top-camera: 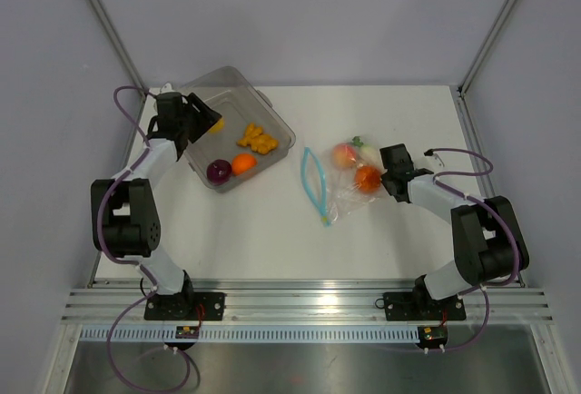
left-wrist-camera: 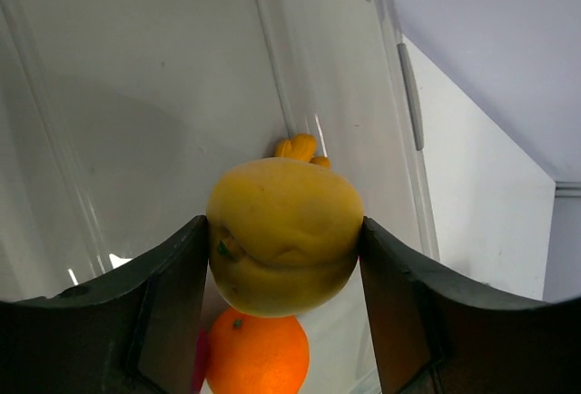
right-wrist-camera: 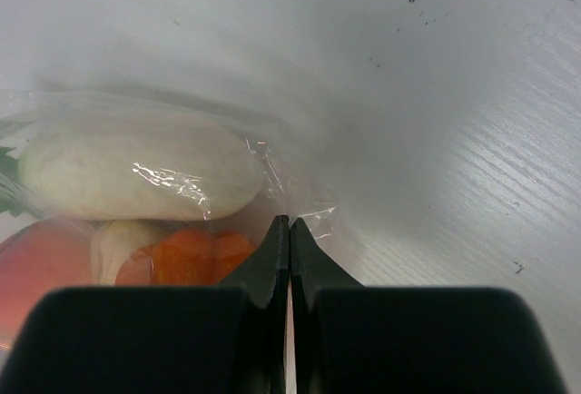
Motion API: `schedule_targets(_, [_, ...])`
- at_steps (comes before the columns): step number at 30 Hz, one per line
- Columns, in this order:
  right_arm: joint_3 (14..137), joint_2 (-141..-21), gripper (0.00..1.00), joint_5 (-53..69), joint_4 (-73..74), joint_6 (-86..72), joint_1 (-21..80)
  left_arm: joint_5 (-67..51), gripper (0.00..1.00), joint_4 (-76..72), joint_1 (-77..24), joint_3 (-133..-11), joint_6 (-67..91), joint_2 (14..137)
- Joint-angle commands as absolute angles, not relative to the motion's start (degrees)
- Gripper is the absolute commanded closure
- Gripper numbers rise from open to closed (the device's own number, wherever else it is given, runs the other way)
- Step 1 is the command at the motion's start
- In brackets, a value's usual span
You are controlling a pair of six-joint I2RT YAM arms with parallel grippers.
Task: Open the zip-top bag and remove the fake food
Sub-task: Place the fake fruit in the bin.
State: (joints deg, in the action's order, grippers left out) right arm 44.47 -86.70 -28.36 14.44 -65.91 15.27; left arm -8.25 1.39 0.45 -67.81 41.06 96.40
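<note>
White tabletop (top-camera: 272, 231); zip-top bag (top-camera: 341, 201) film blurs fake food (right-wrist-camera: 136, 172) inside.

Thin, clear, crinkly glossy plastic zip-top bag (top-camera: 343, 201), rigid clear glossy plastic tub (top-camera: 272, 114), matt, faintly dimpled yellow toy fruit (left-wrist-camera: 283, 231), matt white finely grooved table (right-wrist-camera: 472, 185)

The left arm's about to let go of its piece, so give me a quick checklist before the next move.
1. Left claw grips the yellow fruit: ok.
2. Fruit hangs above the clear tub: ok.
3. Right claw is shut on the bag at its edge: ok.
4. Bag mouth open, blue zip strip looped apart: ok.
5. Bag emptied: not ok; a peach piece, a white piece and an orange piece are inside.
</note>
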Motion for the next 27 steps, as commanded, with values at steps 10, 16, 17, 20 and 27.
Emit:
schedule_targets(10, [46.2, -86.5, 1.0, -29.1, 13.4, -65.3, 14.9, -6.2, 0.38, 4.0, 1.8, -69.9, 36.3, 99.0])
schedule_targets(16, [46.2, -86.7, 1.0, -28.9, 13.3, -65.3, 14.9, -6.1, 0.37, 6.9, 1.8, -72.2, 35.2, 102.2])
schedule_targets(17, [46.3, -86.7, 1.0, -28.9, 13.3, -65.2, 14.9, -6.1, 0.36, 6.8, 1.8, -72.2, 35.2, 102.4])
schedule_targets(20, [46.4, -86.7, 1.0, -28.8, 13.3, -65.2, 14.9, -5.8, 0.26, 6.2, 1.8, -71.7, 35.3, 102.3])
schedule_targets(27, [46.3, -86.7, 1.0, -28.7, 13.2, -65.0, 14.9, -6.2, 0.11, 6.9, 1.8, -72.0, 35.0, 102.2])
